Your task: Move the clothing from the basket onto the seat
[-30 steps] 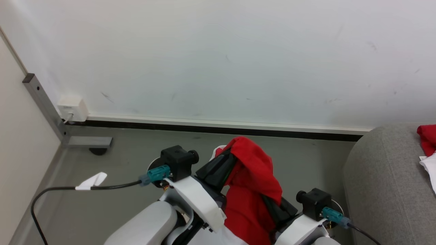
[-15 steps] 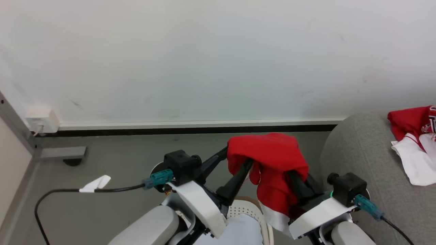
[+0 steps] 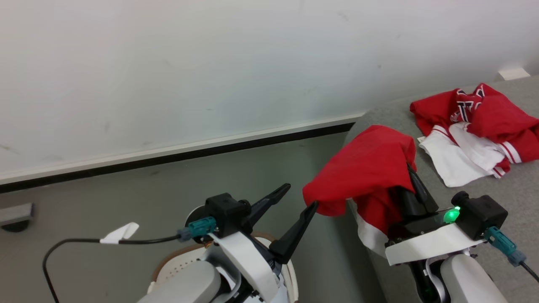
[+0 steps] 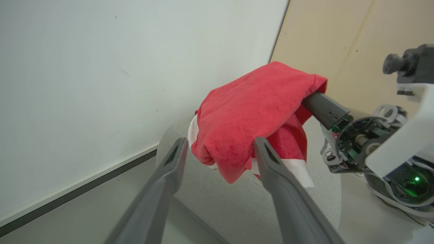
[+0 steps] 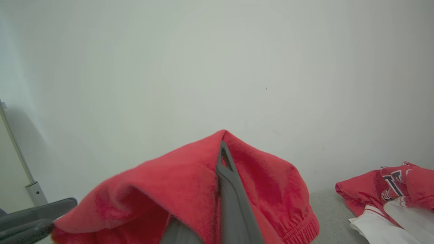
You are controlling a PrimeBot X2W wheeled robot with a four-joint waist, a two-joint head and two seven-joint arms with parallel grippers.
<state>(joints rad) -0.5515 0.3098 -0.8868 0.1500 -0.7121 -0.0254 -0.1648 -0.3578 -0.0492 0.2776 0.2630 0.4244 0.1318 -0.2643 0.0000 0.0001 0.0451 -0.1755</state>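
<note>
Nearest, under the left forearm, sits the cream perforated basket with its brown rim band. Above it the left gripper stands with its fingers spread wide and nothing between them; one fingertip is just beside the hanging cloth (whether it touches, I cannot tell). To its right, the right gripper has its fingers pressed together and carries a red jersey, which drapes over them with its white hem hanging down. The jersey hangs in the air at the rounded end of the grey seat. Farther back on the seat lies a crumpled heap of red-and-white jerseys with striped trim. Behind everything are the grey floor and the pale wall.
</note>
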